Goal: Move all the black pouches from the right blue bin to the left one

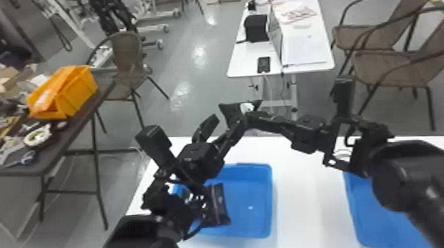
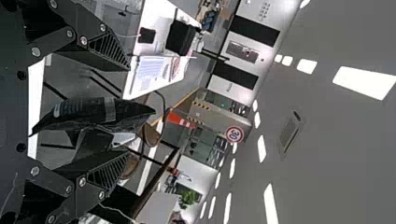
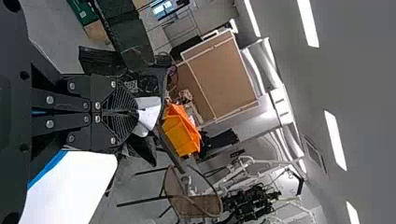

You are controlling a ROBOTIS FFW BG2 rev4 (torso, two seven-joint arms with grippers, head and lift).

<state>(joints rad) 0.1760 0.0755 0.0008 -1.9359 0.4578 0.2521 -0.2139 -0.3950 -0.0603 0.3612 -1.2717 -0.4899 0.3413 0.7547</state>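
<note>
Right gripper has a black pouch pinched at its tips – pouch sits between left gripper's spread fingers. Another pouch in left bin.

Can count two blue bins on the near white table and two black pouches, one within its left bin, one raised near its far edge. Can also count three brown armchairs, two beyond its right side and one beyond its left, plus one orange bin left of it.
</note>
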